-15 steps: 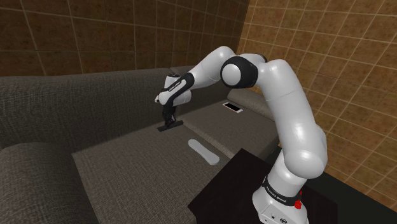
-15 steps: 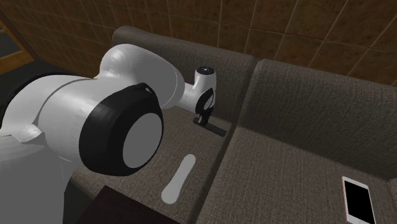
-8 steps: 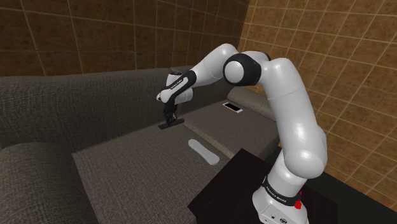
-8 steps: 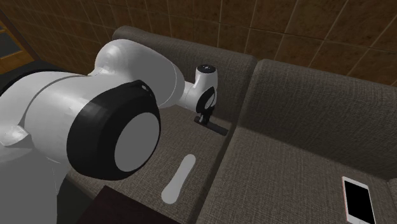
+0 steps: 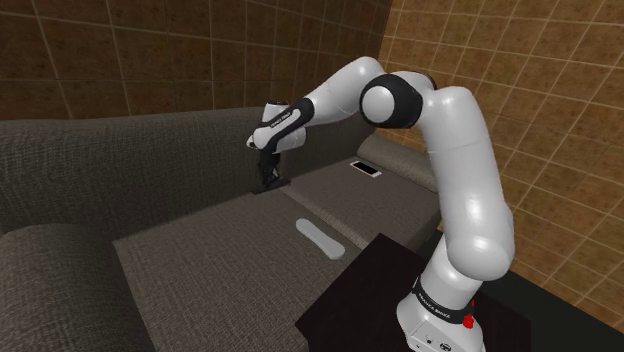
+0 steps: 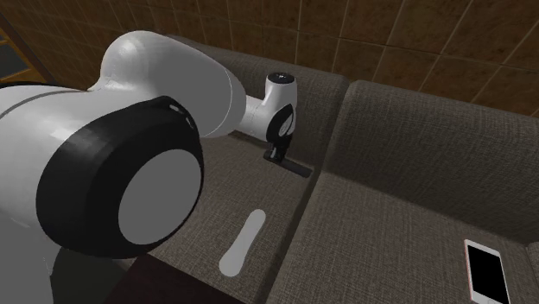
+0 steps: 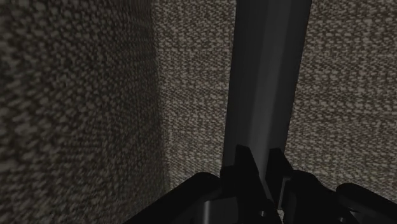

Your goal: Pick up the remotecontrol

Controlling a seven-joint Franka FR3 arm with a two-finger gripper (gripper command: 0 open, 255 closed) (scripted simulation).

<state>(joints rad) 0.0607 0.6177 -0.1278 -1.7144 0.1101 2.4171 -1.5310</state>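
The pincer (image 7: 259, 164) is clenched across the long dark remote (image 7: 264, 89), low over the sofa (image 5: 200, 265) seat, close to the backrest. With so narrow a hold, the remote could pivot or slip while rising.

Rough woven cloth covers the sofa (image 5: 180, 260).
Against the sofa, the remote control (image 7: 264, 76) looks smooth and matt; the arm (image 5: 460, 170) glossy.

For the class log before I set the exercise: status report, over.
Tool shut on dark remote control. Remote control near sofa backrest. Pale strip and phone lie well apart.
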